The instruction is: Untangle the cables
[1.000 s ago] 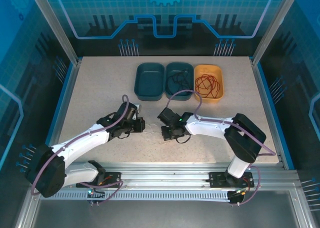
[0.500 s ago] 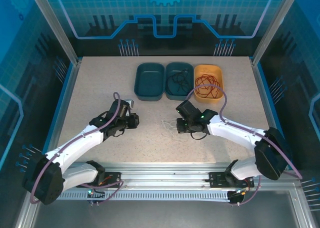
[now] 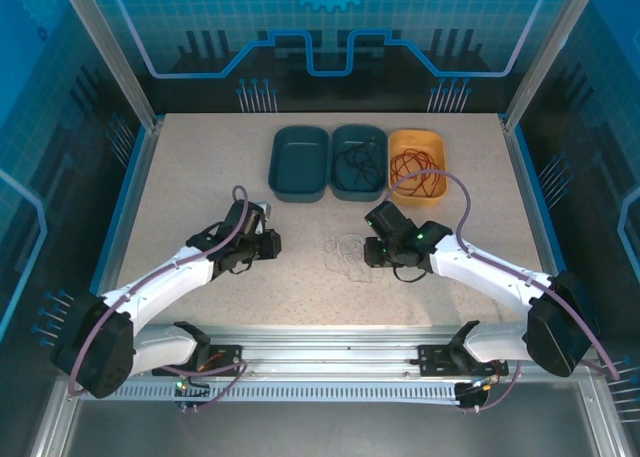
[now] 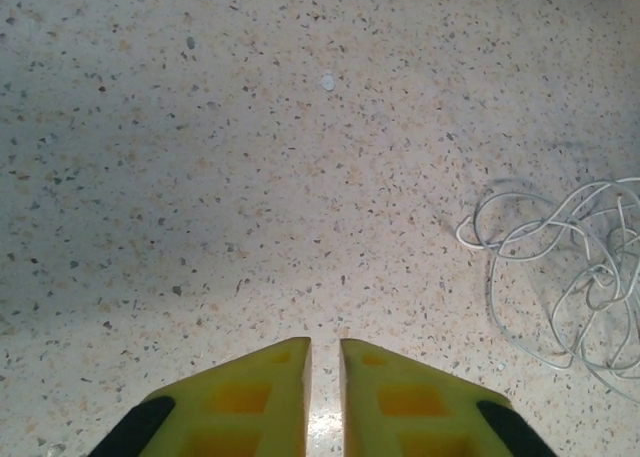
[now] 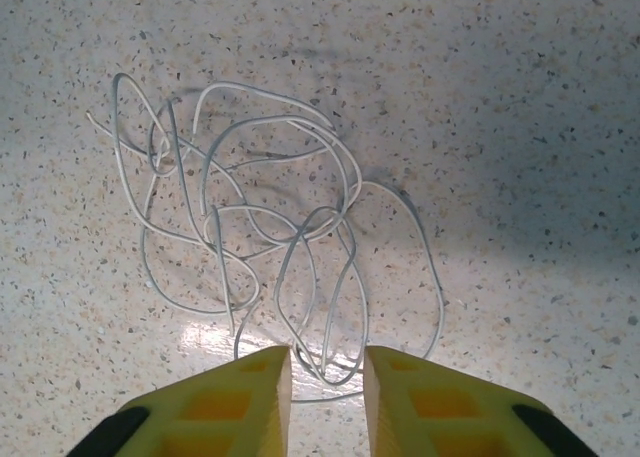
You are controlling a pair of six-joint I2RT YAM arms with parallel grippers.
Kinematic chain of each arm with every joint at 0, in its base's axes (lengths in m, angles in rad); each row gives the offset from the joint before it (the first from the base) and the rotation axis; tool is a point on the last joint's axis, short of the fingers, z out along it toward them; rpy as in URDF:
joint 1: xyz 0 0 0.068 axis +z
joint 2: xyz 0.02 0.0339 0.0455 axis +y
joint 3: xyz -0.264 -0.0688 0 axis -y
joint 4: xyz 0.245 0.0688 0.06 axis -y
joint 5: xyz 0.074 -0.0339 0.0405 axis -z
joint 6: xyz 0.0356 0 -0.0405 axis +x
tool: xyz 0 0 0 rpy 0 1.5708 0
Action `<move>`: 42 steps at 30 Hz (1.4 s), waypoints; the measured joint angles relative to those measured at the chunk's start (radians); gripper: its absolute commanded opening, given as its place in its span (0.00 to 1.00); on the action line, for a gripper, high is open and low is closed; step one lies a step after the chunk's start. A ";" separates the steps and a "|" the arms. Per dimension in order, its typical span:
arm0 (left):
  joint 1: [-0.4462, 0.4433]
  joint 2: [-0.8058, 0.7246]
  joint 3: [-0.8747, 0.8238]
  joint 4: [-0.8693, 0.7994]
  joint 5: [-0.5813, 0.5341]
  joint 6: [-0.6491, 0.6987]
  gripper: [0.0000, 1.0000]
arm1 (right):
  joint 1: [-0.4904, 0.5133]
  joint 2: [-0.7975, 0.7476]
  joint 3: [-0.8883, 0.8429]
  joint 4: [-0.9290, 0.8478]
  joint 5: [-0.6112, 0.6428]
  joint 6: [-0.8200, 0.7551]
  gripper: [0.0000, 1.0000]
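Note:
The white cable [image 3: 345,249] lies in loose, crossing loops on the speckled table between my two grippers. In the right wrist view the white cable [image 5: 250,217] spreads out just ahead of my right gripper [image 5: 327,352]. Its jaws are open, and one loop lies on the table between the fingertips, ungripped. My right gripper [image 3: 368,252] sits at the cable's right edge. My left gripper [image 3: 272,242] is a short way left of it. The left wrist view shows the left gripper [image 4: 325,345] open by a narrow slit, empty, with the white cable [image 4: 570,277] off to its right. The black cable [image 3: 355,160] and red cable [image 3: 415,169] rest in bins.
Three bins stand in a row at the back: an empty teal bin [image 3: 298,163], a teal bin [image 3: 336,167] with the black cable, and an orange bin [image 3: 441,177] with the red one. Bare tabletop surrounds the white cable.
My right gripper has slid right and back, my left gripper has barely moved. Both jaws have opened a little, and the white cable now lies free between them.

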State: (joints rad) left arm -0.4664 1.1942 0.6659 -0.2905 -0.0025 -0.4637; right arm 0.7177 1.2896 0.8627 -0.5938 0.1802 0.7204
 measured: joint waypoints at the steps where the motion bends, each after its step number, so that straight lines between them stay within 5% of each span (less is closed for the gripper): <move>1: 0.000 0.003 0.000 0.010 0.016 -0.004 0.33 | 0.000 0.001 0.000 0.000 -0.001 -0.002 0.32; 7: -0.039 0.066 0.013 0.107 0.090 -0.037 0.53 | -0.013 0.063 0.000 0.004 -0.006 -0.014 0.38; 16: -0.180 0.383 0.269 0.130 0.066 -0.055 0.53 | -0.032 0.116 -0.012 0.053 -0.068 -0.006 0.42; 22: -0.203 0.452 0.328 0.132 0.029 -0.061 0.51 | -0.017 0.155 -0.031 0.090 -0.103 0.010 0.41; 29: -0.203 0.519 0.367 0.138 0.021 -0.061 0.37 | 0.002 0.203 -0.031 0.097 -0.095 0.034 0.18; 34: -0.203 0.593 0.410 0.143 0.020 -0.055 0.00 | 0.001 0.188 -0.031 0.085 -0.047 0.047 0.00; 42: -0.177 0.499 0.377 0.104 -0.081 -0.031 0.00 | -0.037 0.043 -0.030 -0.011 0.063 0.042 0.00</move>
State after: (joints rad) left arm -0.6437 1.6936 1.0428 -0.1867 -0.0834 -0.4942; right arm 0.6811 1.3323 0.8330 -0.6044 0.2436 0.7628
